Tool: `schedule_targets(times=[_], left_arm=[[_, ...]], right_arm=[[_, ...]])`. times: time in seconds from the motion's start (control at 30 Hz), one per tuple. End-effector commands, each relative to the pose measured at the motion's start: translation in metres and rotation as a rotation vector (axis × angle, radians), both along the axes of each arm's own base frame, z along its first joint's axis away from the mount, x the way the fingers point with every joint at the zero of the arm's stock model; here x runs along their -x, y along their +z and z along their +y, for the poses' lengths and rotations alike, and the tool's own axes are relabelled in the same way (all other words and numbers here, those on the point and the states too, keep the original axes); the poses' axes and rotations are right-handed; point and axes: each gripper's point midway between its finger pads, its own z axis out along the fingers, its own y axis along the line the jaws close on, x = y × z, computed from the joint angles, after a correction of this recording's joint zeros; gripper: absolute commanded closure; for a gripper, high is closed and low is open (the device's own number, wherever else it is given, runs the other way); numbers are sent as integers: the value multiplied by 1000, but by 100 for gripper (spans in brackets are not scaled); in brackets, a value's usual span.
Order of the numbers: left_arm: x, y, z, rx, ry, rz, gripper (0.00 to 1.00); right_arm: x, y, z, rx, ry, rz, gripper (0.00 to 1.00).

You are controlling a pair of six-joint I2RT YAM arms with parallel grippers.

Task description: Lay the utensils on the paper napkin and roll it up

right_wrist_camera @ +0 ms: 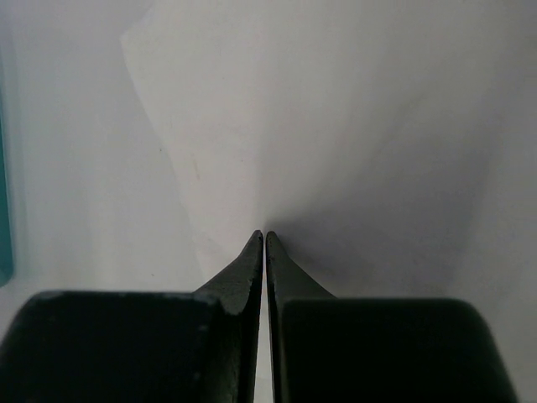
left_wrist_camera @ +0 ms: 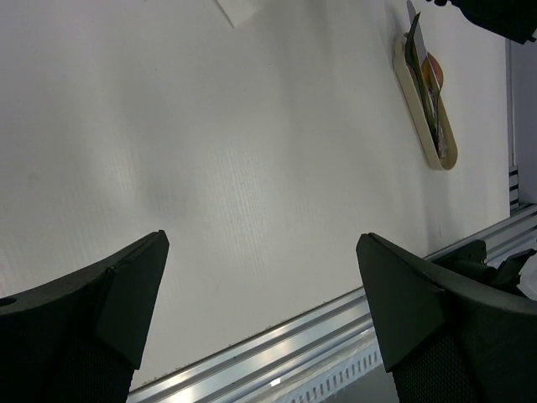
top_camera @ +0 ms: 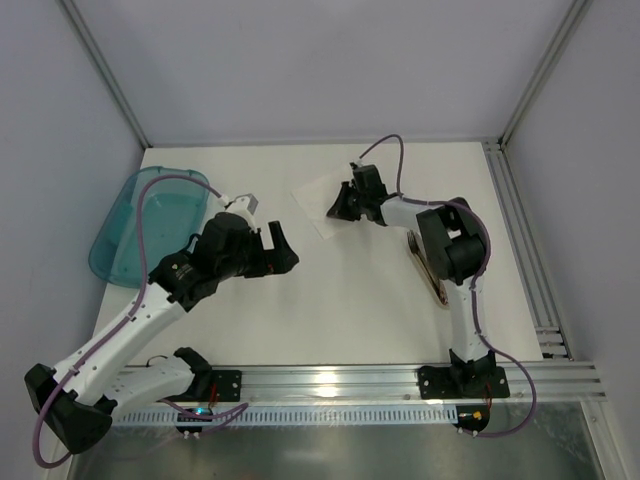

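Note:
The paper napkin (top_camera: 312,198) is a white sheet at the back middle of the table. My right gripper (top_camera: 340,207) is down on its right part. In the right wrist view the jaws (right_wrist_camera: 265,235) are shut on a thin raised fold of the napkin (right_wrist_camera: 336,126). The utensils (left_wrist_camera: 431,96) lie in a tan oblong holder (top_camera: 428,268) to the right, partly hidden by the right arm. My left gripper (top_camera: 280,255) is open and empty above the bare table, left of centre, well apart from the napkin, whose corner shows in the left wrist view (left_wrist_camera: 239,8).
A translucent teal tub (top_camera: 140,225) stands at the left edge behind the left arm; its rim shows in the right wrist view (right_wrist_camera: 3,210). A metal rail (top_camera: 400,378) runs along the near edge and another up the right side (top_camera: 520,240).

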Motion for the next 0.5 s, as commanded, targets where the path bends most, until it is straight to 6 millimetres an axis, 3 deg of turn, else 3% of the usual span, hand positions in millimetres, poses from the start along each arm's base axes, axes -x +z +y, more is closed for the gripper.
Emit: schedule_targets(times=[0.0,0.03,0.07,0.23,0.3,0.33,0.37,0.43,0.47], left_arm=[[-7,8,2,16,37,-42,0],[-9,6,4,5,46,-45,0],[-9,4,6,-4,54,-43,0],[-17,-5,8,-42,77,-36,1],[-18,-10,5,-43,71,-26,0],[-19,-16,3,-47,70,-12,2],[-19,-19,1,-41,64,-4,2],[-20,-29,-5,-32,56,16,5],[-19,-32,-9,-18,42,30,7]], right_arm=[[23,16,1,56,45,-44,96],[29,24,2,54,54,-57,96],[41,14,0,63,61,-38,96],[89,10,-1,59,71,-20,96],[114,6,-6,27,49,13,96],[135,-8,-9,21,47,43,96],[144,1,-6,-24,24,50,96],[176,-8,0,-45,46,63,96],[182,-2,1,-64,21,58,96]])
